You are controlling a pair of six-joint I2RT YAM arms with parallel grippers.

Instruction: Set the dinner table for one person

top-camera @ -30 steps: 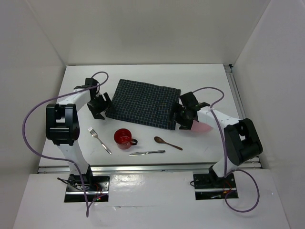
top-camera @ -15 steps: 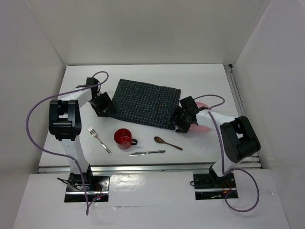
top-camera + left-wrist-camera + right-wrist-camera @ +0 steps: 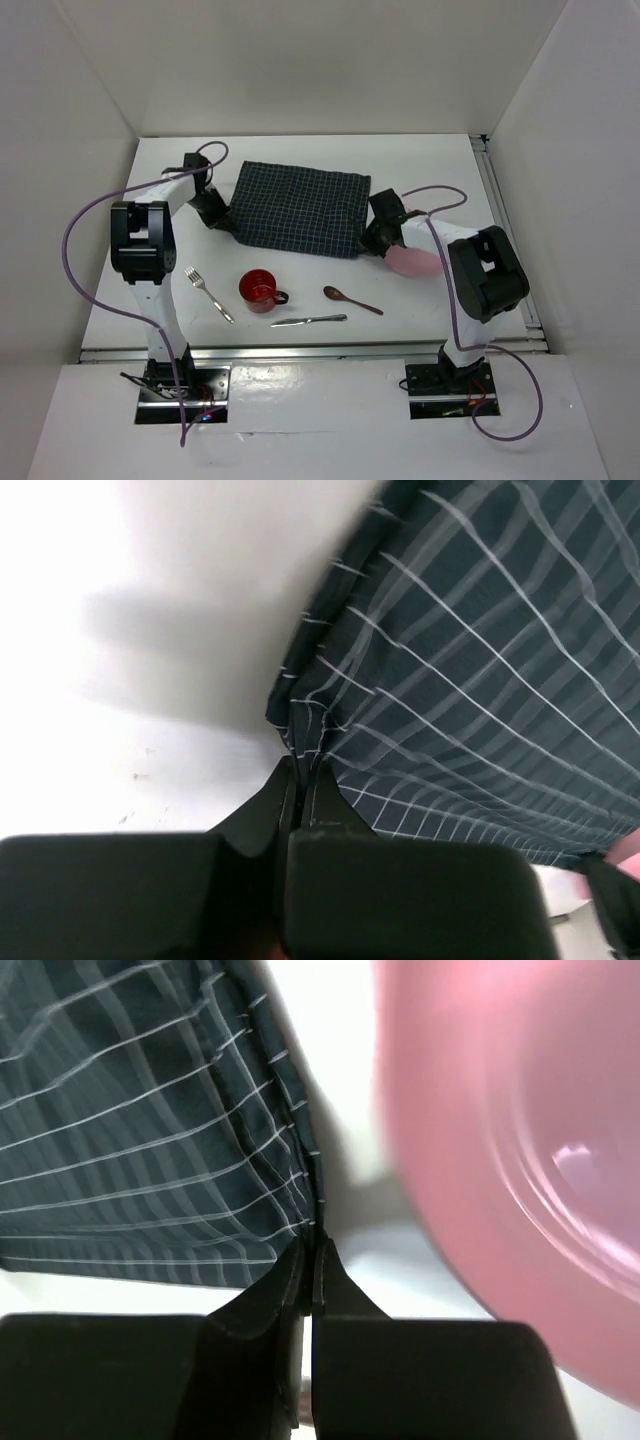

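- The dinner table was a wide white top, boxed in by white walls on three sides, with both arms reaching out over it from its near edge.
- A dark checked cloth lay spread over the far middle of the table, a little askew, stretched between the two grippers.
- The left gripper sat low at the cloth's left edge. In the left wrist view its fingers were pressed close together, with a bunched corner of cloth pinched between the tips.
- The right gripper sat at the cloth's near right corner. In the right wrist view its fingers were likewise nearly together, nipping the cloth's hem at the tips.
- The cloth rose in small folds towards each pinch, while the rest of it lay flat.
- A pink plate rested on the table just to the right of the right gripper, partly under that arm. It sat just beside the cloth's right edge, and a strip of white showed between them in the right wrist view.
- A fork lay slanted on the near left part of the table.
- A red cup stood upright to the right of the fork, apart from the cloth's near edge, its handle turned to the right.
- A knife lay nearly crosswise, closer to the near edge than the cup.
- A brown spoon lay to the right of the cup, just beyond the knife's right end, its bowl towards the cup.
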